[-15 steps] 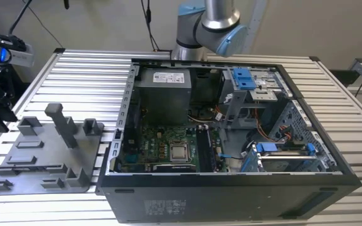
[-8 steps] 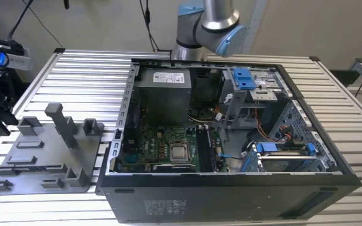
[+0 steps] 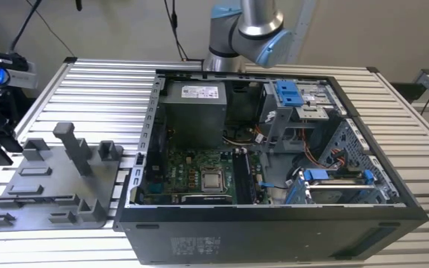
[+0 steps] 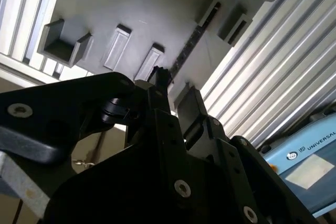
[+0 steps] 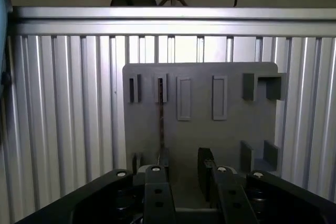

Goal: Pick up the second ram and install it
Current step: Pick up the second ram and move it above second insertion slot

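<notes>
The gripper (image 5: 184, 160) hangs over a matte grey moulded holder plate (image 5: 231, 140). Its two blocky black fingers (image 5: 206, 163) are spread, with bare plate showing in the gap, and they clamp nothing. The second ram (image 5: 160, 124), a thin dark strip, stands on its long edge in a narrow slot of that plate. In both wrist views its near end comes up just beside one finger; I cannot tell whether they touch.

In the exterior view the plate, studded with square posts and shallow rectangular pockets, lies at eight o'clock on the ribbed aluminium table (image 3: 95, 84). It sits just beside the open black sheet-metal computer case (image 3: 274, 226), which spans the centre to four o'clock. A green motherboard (image 3: 192, 167) lies flat on the case floor. The arm (image 3: 248, 28), with a smooth silver tube and rounded blue-capped joint, rises at twelve o'clock.
</notes>
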{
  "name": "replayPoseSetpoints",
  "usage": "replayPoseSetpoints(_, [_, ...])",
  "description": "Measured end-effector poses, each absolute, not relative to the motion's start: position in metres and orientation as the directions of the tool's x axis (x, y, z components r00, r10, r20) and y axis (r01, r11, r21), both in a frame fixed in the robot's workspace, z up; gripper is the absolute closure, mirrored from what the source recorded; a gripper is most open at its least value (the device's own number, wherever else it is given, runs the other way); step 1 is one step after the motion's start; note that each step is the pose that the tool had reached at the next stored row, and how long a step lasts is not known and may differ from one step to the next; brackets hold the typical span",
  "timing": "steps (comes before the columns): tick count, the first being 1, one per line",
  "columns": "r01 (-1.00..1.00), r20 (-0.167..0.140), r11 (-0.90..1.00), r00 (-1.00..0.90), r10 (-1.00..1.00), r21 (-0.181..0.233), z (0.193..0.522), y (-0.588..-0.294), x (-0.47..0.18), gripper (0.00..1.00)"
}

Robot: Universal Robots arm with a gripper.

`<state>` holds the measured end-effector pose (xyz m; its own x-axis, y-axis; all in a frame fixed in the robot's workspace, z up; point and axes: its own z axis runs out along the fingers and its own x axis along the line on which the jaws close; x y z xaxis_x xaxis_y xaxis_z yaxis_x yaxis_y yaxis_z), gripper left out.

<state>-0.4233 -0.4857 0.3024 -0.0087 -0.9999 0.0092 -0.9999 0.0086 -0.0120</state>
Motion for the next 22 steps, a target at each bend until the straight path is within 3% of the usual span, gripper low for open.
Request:
replayPoseSetpoints(10, [-1.000, 0.009, 0.010, -0.010, -1.000, -0.012, 0.293, -0.506, -0.423, 0.64])
replayPoseSetpoints(22, [-1.000, 0.009, 0.010, -0.010, -1.000, -0.012, 0.282, -0.508, -0.420, 0.64])
